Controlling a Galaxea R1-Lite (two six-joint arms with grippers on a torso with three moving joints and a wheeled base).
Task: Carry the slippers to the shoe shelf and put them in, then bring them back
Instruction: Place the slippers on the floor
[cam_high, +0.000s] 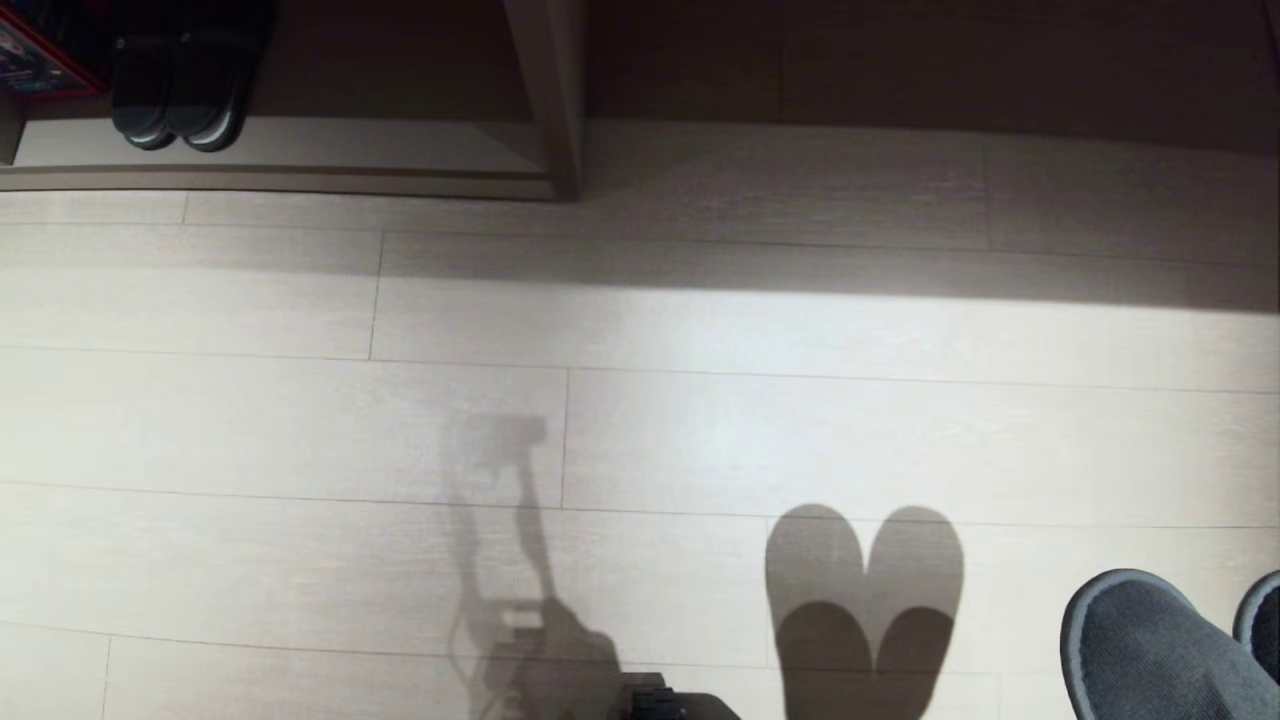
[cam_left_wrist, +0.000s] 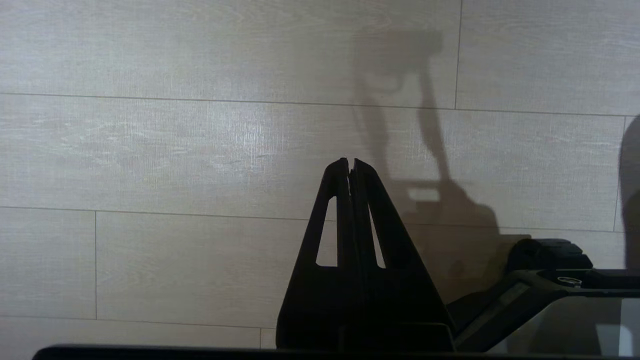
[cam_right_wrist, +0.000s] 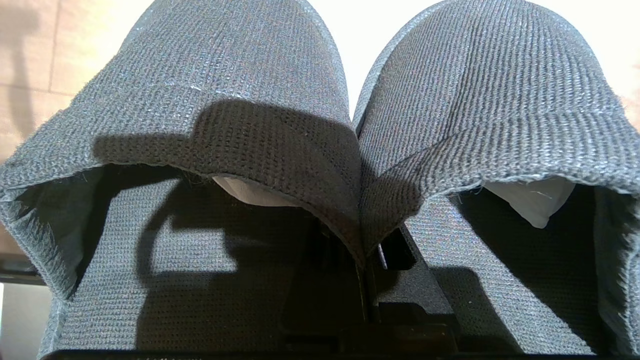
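The slippers (cam_right_wrist: 350, 165) are pinched together at their inner edges by the closed right gripper (cam_right_wrist: 367, 280), above the floor (cam_high: 640, 420). They should be kept level toward the shoe shelf's (cam_high: 300, 150) empty right end.

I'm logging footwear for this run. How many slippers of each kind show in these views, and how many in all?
Grey fabric slippers, pinched together in the right gripper above the floor: 2
Dark slippers with pale sole rims, in the shoe shelf: 2
Total: 4
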